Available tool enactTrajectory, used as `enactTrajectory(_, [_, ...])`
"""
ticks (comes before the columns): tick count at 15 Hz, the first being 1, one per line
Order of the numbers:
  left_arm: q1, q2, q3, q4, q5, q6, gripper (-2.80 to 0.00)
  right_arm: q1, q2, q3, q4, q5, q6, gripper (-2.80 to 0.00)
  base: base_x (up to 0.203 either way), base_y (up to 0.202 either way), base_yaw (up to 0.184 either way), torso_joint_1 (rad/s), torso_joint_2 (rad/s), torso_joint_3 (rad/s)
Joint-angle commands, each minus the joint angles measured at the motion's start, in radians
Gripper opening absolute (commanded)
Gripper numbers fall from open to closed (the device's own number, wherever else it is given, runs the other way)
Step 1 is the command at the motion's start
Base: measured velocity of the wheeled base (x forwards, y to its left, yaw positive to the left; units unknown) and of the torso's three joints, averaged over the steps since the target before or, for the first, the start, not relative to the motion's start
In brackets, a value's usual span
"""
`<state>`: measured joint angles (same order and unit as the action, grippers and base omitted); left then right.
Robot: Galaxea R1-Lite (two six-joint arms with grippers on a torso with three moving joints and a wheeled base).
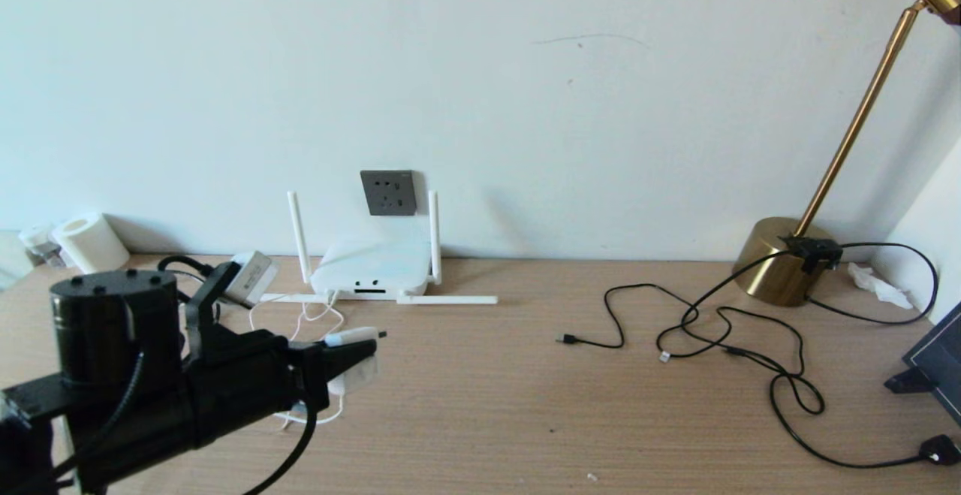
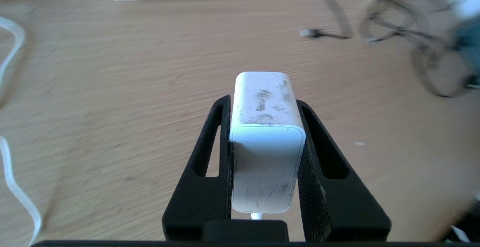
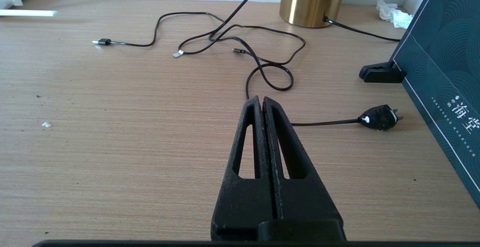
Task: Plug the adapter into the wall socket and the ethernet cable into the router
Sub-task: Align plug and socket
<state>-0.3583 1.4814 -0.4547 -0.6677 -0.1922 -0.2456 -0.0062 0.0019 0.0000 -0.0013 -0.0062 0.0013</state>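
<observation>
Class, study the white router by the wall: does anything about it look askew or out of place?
Yes. The flat white router has two antennas upright, but two others lie flat on the wooden desk in front; the longer one points right. The dark grey wall socket behind is empty.

My left end effector (image 2: 267,127) hides the adapter's (image 2: 266,142) sides; the lamp (image 1: 863,119) top runs off frame.

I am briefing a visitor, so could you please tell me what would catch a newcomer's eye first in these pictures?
The left gripper stands out at the desk's front left, clamped on the scuffed white adapter above the desk. Behind it, the white router sits against the wall, just under the dark grey wall socket. To the right, thin black cords tangle before a brass lamp base.
</observation>
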Motion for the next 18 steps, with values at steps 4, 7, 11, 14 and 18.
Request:
enactTrajectory(4, [-0.059, 0.122, 0.009, -0.071, 0.108, 0.031, -2.8, 0.0, 0.0, 0.0, 0.0, 0.0, 0.0, -2.8, 0.0, 0.0, 0.0, 0.0, 0.0, 0.0])
enactTrajectory(7, [-0.087, 0.249, 0.044, -0.267, 0.184, 0.08, -2.8, 0.0, 0.0, 0.0, 0.0, 0.0, 0.0, -2.8, 0.0, 0.0, 0.0, 0.0, 0.0, 0.0])
enactTrajectory(11, [-0.096, 0.43, 0.073, -0.568, 0.261, 0.212, -2.8, 0.0, 0.0, 0.0, 0.0, 0.0, 0.0, -2.8, 0.0, 0.0, 0.0, 0.0, 0.0, 0.0])
enactTrajectory(14, [-0.099, 0.481, 0.019, -0.652, 0.324, 0.256, -2.8, 0.0, 0.0, 0.0, 0.0, 0.0, 0.0, -2.8, 0.0, 0.0, 0.0, 0.0, 0.0, 0.0])
enactTrajectory(18, [-0.099, 0.528, -0.044, -0.688, 0.362, 0.252, -2.8, 0.0, 0.0, 0.0, 0.0, 0.0, 0.0, -2.8, 0.0, 0.0, 0.0, 0.0, 0.0, 0.0])
